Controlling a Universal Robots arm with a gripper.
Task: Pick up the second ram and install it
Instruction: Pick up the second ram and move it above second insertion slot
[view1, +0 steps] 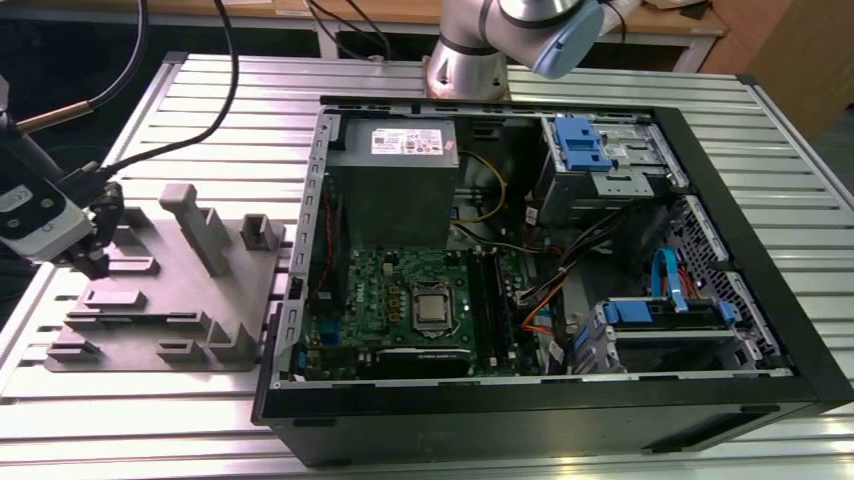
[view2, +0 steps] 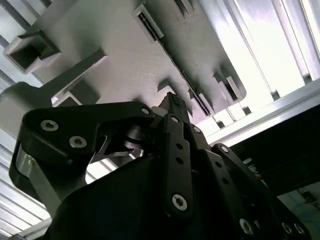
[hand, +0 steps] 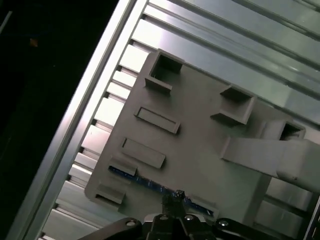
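The second ram (hand: 142, 180) is a thin dark stick with a bluish edge. It stands on edge in a slot near the rim of the grey fixture plate (hand: 200, 150). My gripper (hand: 177, 194) is still above the stick, its fingertips drawn together on nothing. In the second wrist view the closed gripper (view2: 172, 101) is near the stick (view2: 189, 86), which shows as a dark line. In the exterior view the gripper (view1: 91, 266) hangs over the fixture plate (view1: 147, 335) at that view's left. The motherboard's black slots (view1: 489, 305) lie inside the open computer case (view1: 747, 330).
Grey upright blocks (view1: 200, 235) rise from the fixture beside the gripper. The case holds the motherboard (view1: 394, 290), a grey power supply (view1: 400, 170), blue drive brackets (view1: 583, 142) and loose cables. The arm's base (view1: 467, 60) stands behind the case. Everything rests on a ribbed aluminium table (view1: 774, 170).
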